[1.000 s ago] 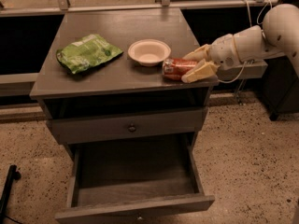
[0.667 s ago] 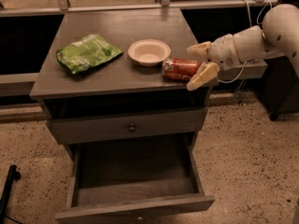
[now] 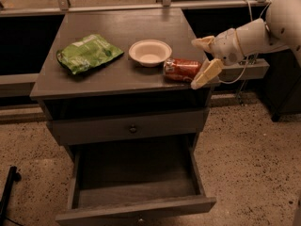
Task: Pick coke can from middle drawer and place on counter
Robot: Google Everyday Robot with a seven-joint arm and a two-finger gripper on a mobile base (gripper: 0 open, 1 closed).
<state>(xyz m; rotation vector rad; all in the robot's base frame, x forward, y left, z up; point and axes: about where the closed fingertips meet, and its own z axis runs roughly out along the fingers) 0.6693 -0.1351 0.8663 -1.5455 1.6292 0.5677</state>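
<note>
The coke can (image 3: 181, 69) lies on its side on the counter (image 3: 117, 76), near the right front edge, just right of the white bowl (image 3: 150, 52). My gripper (image 3: 203, 60) is open at the counter's right edge, just right of the can, with one finger (image 3: 202, 43) up and the other finger (image 3: 207, 74) low beside the can's end. It holds nothing. The middle drawer (image 3: 136, 182) is pulled out below and has nothing in it.
A green crinkled chip bag (image 3: 88, 53) lies on the counter's left side. The upper drawer front (image 3: 129, 127) with its small dark knob is closed. The speckled floor (image 3: 254, 154) surrounds the cabinet. A dark object (image 3: 8, 192) stands at bottom left.
My fingers have opened a little wider beside the coke can. The can stays lying on the counter.
</note>
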